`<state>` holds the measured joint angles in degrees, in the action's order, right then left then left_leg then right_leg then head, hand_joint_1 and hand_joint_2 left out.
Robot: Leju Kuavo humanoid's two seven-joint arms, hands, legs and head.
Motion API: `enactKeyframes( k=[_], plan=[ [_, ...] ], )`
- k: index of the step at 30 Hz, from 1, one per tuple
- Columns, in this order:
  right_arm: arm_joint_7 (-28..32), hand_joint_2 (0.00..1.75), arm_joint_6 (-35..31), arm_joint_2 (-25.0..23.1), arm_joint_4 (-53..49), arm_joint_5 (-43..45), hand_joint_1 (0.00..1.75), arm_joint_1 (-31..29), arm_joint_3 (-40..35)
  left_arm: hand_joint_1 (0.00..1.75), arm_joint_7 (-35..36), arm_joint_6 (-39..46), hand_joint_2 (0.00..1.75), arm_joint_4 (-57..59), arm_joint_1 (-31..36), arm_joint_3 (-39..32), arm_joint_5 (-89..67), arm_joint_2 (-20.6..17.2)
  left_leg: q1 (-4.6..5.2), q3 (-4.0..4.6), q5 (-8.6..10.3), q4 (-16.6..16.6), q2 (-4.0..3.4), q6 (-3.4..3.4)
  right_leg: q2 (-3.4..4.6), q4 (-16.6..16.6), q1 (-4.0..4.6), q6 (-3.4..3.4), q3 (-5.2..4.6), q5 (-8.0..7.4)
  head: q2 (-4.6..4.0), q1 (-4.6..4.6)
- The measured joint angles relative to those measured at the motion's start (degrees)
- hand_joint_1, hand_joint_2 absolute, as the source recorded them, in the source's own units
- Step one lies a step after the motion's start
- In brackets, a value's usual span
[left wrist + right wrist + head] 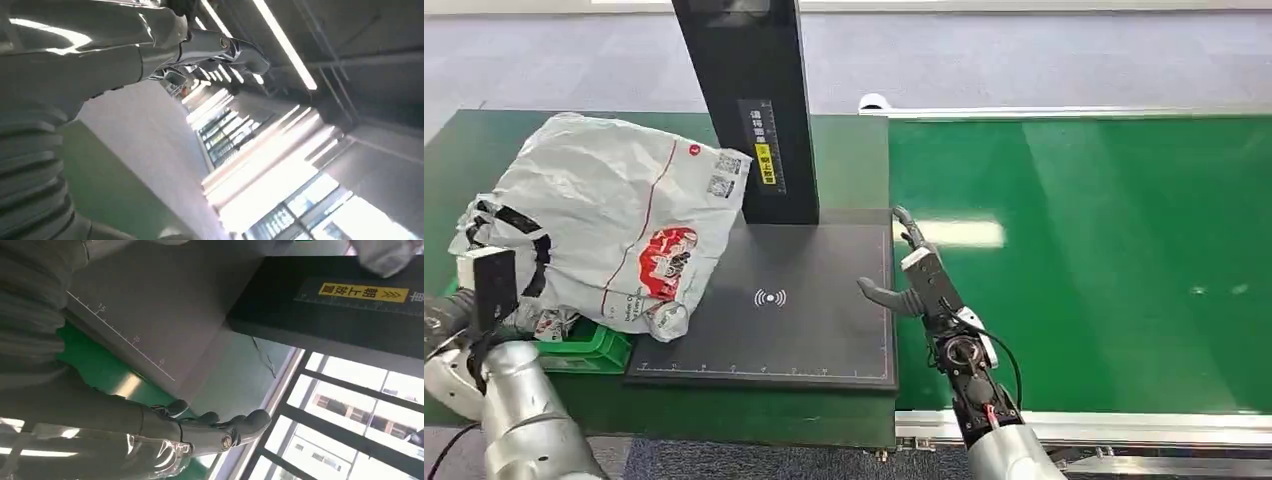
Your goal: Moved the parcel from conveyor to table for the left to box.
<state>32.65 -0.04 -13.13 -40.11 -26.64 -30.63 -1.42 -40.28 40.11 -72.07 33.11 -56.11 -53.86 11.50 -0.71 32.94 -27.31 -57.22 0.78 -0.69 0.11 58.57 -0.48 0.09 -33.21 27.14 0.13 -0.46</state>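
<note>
the parcel (pixel 614 225), a white plastic mailer bag with red print and black tape, is in the left half of the head view, in the air partly above the dark scanner pad (pixel 794 300) and partly over a green crate (pixel 589 348) at the lower left. it is off the conveyor (pixel 1074 260), whose green belt fills the right side of the frame. the bag looks soft and crumpled, probably light, with a slick film that could slide through fingers; a bunched fold or the taped edge looks the surest place to take hold.

the right hand (pixel 909 275) hovers at the pad's right edge, fingers stretched out and thumb apart, holding nothing. the left hand (pixel 220 52) has its fingers extended with nothing in them in the left wrist view, near the lower left of the head view.

the desk (pixel 854 160) is green-topped, with a black post (pixel 749 110) rising from the pad in the upper middle. grey floor lies beyond, and the wrist views catch ceiling lights and large windows.
</note>
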Motion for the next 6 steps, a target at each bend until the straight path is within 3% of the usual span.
enactKeyframes(
  k=[5, 6],
  plan=[
    [0.2, 1.75, 0.0, -0.1, 0.5, 0.0, 0.00, -0.4, -0.1, 0.00, 0.0, 0.0, 0.00, -8.0, -2.4, 2.4, 10.9, 1.5, -0.01, 0.01, -0.01, 0.0, -0.09, -0.01, 0.06, 0.0, 0.02, 0.00, -0.04, 0.00, 0.00, 0.04],
    [0.3, 1.75, 0.0, -0.2, 0.7, -0.1, 0.00, -0.6, -0.1, 0.00, 0.0, 0.0, 1.75, -9.3, -3.1, 3.2, 13.5, 1.7, -0.01, 0.01, -0.01, 0.0, -0.06, -0.01, 0.05, 0.0, 0.02, 0.00, -0.04, 0.00, 0.00, 0.02]
  ],
)
